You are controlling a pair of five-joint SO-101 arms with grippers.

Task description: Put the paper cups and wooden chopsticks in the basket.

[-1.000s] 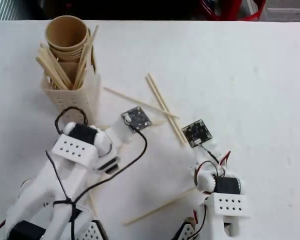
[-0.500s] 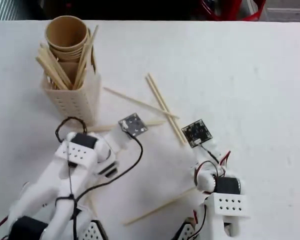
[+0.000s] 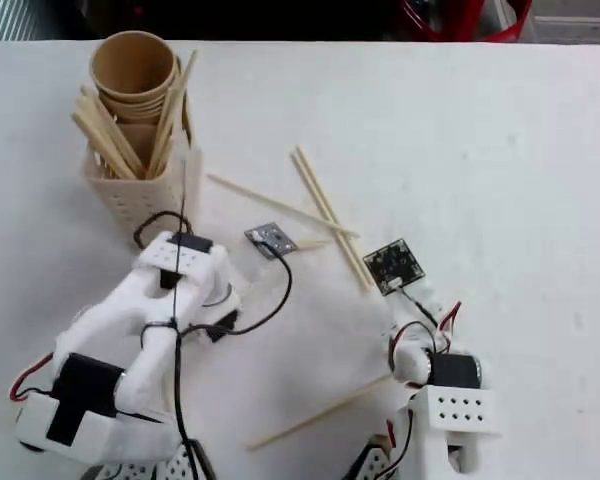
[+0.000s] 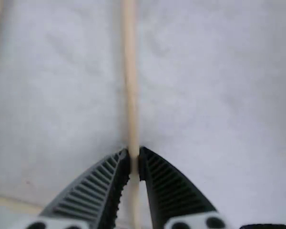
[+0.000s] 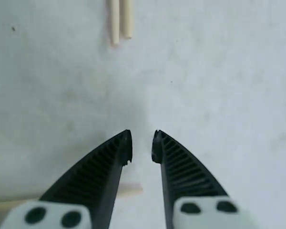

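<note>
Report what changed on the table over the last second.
The left arm folded back and swung leftward, its wrist staying near the same spot. Its jaws are shut on a chopstick. The right arm, the basket and the loose chopsticks did not move.

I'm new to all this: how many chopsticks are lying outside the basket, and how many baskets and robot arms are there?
Wooden chopsticks outside the basket: 6 (a single, a pair, one in front of the basket, one by the right arm, one clamped in the left gripper)
Baskets: 1
Robot arms: 2, the left arm and the right
Total: 9
</note>
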